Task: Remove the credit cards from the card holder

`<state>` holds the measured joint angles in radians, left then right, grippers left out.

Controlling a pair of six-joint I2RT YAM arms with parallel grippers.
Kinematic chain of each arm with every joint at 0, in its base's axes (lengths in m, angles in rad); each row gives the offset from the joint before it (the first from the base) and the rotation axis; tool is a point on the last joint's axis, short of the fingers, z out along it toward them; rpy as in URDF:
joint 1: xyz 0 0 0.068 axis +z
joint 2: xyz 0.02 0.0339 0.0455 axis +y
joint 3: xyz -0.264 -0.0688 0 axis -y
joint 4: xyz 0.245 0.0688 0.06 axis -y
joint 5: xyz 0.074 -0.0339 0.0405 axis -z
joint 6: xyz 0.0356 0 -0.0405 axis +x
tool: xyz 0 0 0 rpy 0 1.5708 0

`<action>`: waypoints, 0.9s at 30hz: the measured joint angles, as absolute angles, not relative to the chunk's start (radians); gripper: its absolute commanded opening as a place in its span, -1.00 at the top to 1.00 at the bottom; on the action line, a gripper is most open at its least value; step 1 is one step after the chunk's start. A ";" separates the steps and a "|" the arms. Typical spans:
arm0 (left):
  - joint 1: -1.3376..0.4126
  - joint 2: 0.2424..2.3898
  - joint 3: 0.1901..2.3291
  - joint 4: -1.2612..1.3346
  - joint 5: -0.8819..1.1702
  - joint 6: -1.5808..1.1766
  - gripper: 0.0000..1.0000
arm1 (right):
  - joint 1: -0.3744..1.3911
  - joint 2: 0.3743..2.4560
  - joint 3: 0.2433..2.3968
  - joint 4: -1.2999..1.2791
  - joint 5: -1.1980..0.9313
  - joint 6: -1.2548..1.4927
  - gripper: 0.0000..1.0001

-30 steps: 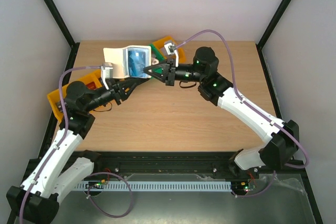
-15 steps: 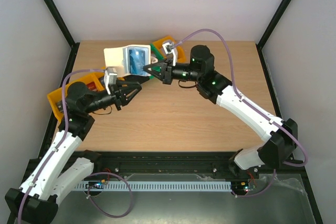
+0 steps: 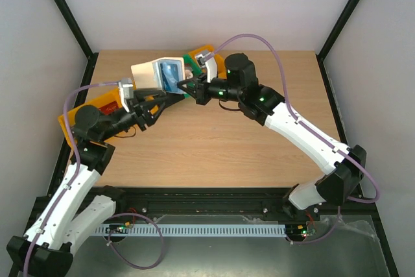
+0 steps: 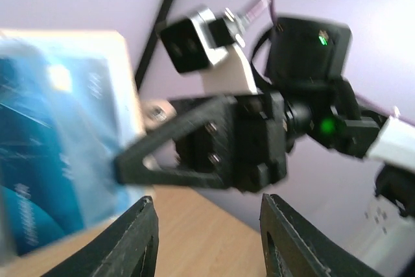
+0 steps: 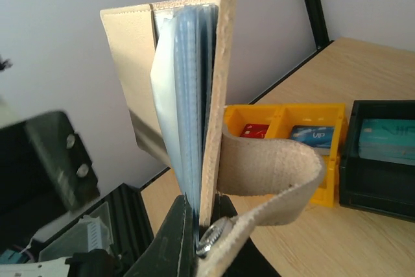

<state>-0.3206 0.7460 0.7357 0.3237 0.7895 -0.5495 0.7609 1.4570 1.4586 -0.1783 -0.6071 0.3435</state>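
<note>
The card holder [image 3: 146, 72] hangs open above the table's far left, beige outside and light blue inside. A blue credit card [image 3: 171, 76] shows in its pocket. My right gripper [image 3: 186, 87] is shut on the holder's lower right edge. From the right wrist the holder [image 5: 213, 63] stands edge-on between the jaws, its strap [image 5: 272, 163] curling to the right. My left gripper [image 3: 170, 97] is open just below the holder and holds nothing. From the left wrist the blue card [image 4: 39, 160] is blurred at the left, beside the right gripper.
An orange bin [image 3: 70, 121] lies under the left arm. A yellow bin [image 5: 285, 121] holds a red card [image 5: 254, 130] and a blue VIP card [image 5: 313, 135]. A dark bin [image 5: 382, 180] beside it holds a teal card [image 5: 389, 133].
My left gripper drew back, then came forward again under the holder with its jaws wider. The right arm carried the holder slightly left.
</note>
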 measured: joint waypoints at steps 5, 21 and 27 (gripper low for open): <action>-0.285 0.773 0.736 0.383 0.712 -0.669 0.09 | 0.762 1.457 1.451 -0.176 -0.651 0.343 0.97; -0.254 0.790 0.736 0.327 0.631 -0.746 0.06 | 0.756 1.443 1.364 0.010 -0.794 0.446 0.97; -0.245 0.786 0.736 0.336 0.662 -0.756 0.04 | 0.744 1.443 1.335 0.125 -0.841 0.522 0.97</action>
